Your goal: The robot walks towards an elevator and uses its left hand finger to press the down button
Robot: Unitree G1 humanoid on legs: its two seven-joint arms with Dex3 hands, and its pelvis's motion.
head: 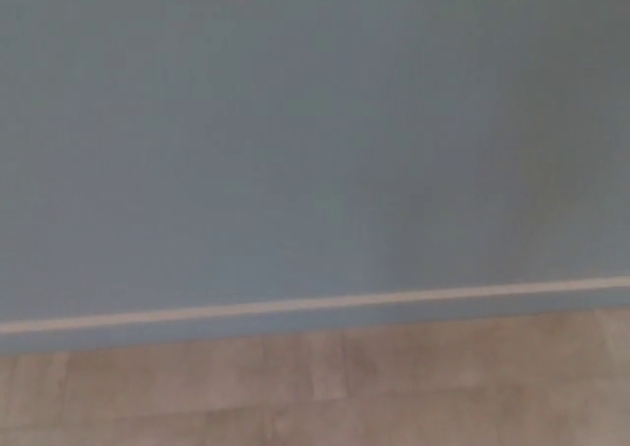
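**Blue-grey wall fills head view**

Blue-grey matte painted wall (pixel 315 131) is seen across most of the frame, blurred; a thin pale horizontal strip (pixel 315 303) is run along its foot, tilted slightly up toward picture right; beige tiled floor (pixel 394 387) with faint joints is shown below. Left hand and right hand are not framed, so their state cannot be told; down button is not shown in view.

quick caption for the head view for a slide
Head view: a blurred blue-grey wall with a pale baseboard strip above a grey tiled floor; no elevator button or robot hand in sight.
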